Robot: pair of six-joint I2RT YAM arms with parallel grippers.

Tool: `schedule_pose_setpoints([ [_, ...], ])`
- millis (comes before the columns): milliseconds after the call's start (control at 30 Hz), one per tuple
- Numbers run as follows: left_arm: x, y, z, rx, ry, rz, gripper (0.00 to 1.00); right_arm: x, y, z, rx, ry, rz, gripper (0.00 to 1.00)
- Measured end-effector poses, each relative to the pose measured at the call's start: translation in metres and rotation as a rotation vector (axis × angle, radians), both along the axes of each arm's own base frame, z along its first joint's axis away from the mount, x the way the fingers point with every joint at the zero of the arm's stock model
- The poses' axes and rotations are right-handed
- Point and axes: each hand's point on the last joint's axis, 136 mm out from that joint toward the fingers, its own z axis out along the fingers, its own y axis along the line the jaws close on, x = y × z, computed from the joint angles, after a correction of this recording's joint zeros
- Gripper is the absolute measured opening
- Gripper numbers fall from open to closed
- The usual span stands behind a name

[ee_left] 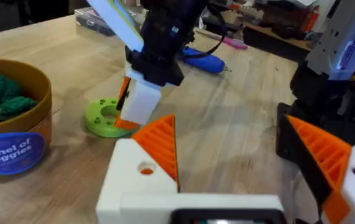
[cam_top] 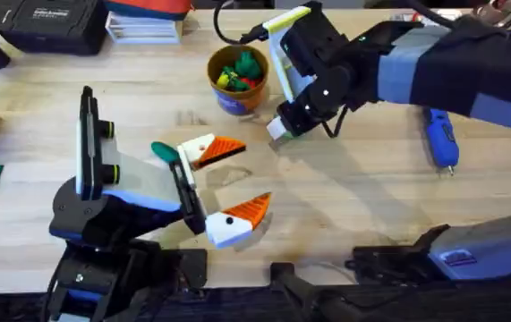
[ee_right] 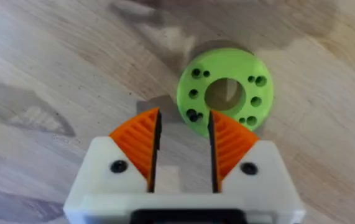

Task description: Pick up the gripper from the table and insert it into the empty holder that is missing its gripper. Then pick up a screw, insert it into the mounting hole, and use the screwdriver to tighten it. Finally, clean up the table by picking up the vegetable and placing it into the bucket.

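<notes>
The right gripper (ee_right: pixel 183 118) has its jaws a narrow slot apart with nothing between them, each white mount carrying its orange wedge. Just beyond the tips, slightly off to one side of the slot, lies the green disc (ee_right: pixel 227 63), flat on the worktop (cam_top: pixel 353 206) and drilled with small holes. Whether any hole carries a screw cannot be told. The left gripper (cam_top: pixel 255 173) has its jaws spread wide, also empty, both mounts wearing wedges, and the tips point toward the right gripper and the disc beneath it. No loose orange wedge can be made out on the worktop and no bare mount is visible, so the fitting step looks done and the screw work looks next. That makes the screwdriver (cam_top: pixel 440 136) the thing that matters. It lies flat, well apart from the right jaws, back behind them beside the right arm's forearm. Its long axis runs roughly square to the line from those jaws to it, with the thin tip at the end nearer the arm bases. The right arm is clearly the nearer one, but its jaws would have to turn away from the disc to face the blue barrel. The bucket (cam_top: pixel 233 100) stands near the right jaws on their far side, toy vegetables inside.
</notes>
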Motion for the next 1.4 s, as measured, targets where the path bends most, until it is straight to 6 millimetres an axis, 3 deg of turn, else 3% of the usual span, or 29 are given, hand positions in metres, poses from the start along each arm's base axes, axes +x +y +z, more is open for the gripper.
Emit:
schedule_pose_setpoints([
  [267, 0.0, 0.0, 0.0, 0.0, 0.0, 0.0, 0.985, 0.0, -0.001, -0.015, -0.028, 0.026, 0.001, 0.288],
  [533, 0.0, 0.0, 0.0, 0.0, 0.0, 0.0, 0.985, 0.005, -0.002, -0.013, -0.034, 0.004, -0.002, 0.016],
  [900, 0.0, 0.0, 0.0, 0.0, 0.0, 0.0, 0.985, 0.005, -0.01, -0.009, -0.069, -0.012, -0.015, 0.007],
  [967, 0.0, 0.0, 0.0, 0.0, 0.0, 0.0, 0.985, 0.002, -0.016, 0.0, -0.085, -0.017, -0.016, 0.007],
  [1000, 0.0, 0.0, 0.0, 0.0, 0.0, 0.0, 0.985, 0.002, -0.019, 0.021, -0.089, -0.037, -0.018, 0.007],
  [1200, 0.0, 0.0, 0.0, 0.0, 0.0, 0.0, 0.986, 0.006, -0.016, 0.08, -0.053, -0.092, -0.02, 0.007],
  [1267, 0.0, 0.0, 0.0, 0.0, 0.0, 0.0, 0.986, 0.006, -0.011, 0.097, -0.028, -0.097, -0.012, 0.007],
  [1400, 0.0, 0.0, 0.0, 0.0, 0.0, 0.0, 0.985, 0.001, 0.018, 0.133, 0.086, -0.107, 0.051, 0.007],
])
